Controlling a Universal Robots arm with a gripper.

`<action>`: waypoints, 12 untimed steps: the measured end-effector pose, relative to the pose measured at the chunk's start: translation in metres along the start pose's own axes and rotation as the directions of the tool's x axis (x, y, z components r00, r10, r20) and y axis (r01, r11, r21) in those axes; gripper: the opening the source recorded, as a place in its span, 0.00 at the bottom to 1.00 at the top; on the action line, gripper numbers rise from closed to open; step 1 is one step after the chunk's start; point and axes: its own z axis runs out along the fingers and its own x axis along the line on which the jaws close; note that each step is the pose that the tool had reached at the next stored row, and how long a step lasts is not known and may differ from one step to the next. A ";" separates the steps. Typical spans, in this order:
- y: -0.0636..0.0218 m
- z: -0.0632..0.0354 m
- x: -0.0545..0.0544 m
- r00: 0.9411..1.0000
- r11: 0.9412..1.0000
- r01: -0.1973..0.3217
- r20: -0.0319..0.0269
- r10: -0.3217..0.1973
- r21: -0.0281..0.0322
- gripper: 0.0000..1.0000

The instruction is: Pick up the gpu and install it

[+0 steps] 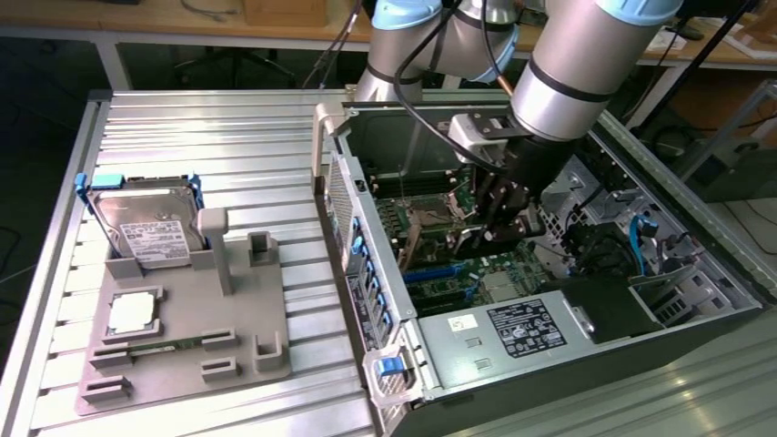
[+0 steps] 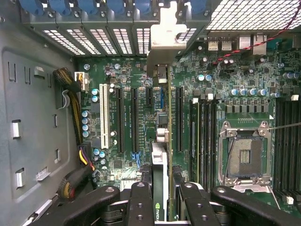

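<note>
My gripper (image 2: pixel 160 190) is shut on the gpu (image 2: pixel 160 162), which I see edge-on between the two black fingers (image 2: pixel 141 200). Its long silver end bracket (image 2: pixel 165 40) reaches toward the case's rear slot openings. The card hangs just above the green motherboard (image 2: pixel 127 117), in line with the long black expansion slots. In the exterior view the gripper (image 1: pixel 504 208) is down inside the open computer case (image 1: pixel 607 350), with the gpu (image 1: pixel 492 238) under it, close over the motherboard (image 1: pixel 443 278).
The open CPU socket (image 2: pixel 244 155) and memory slots lie beside the card. Cable bundles (image 2: pixel 75 101) run along the case wall. In the exterior view, a grey holder (image 1: pixel 243 319) to the left carries a hard drive (image 1: pixel 146 228), a CPU (image 1: pixel 131 314) and a memory stick (image 1: pixel 158 348).
</note>
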 end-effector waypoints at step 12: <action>0.0000 0.0034 0.000 1.000 1.000 0.000 0.000 0.000 0.000 0.27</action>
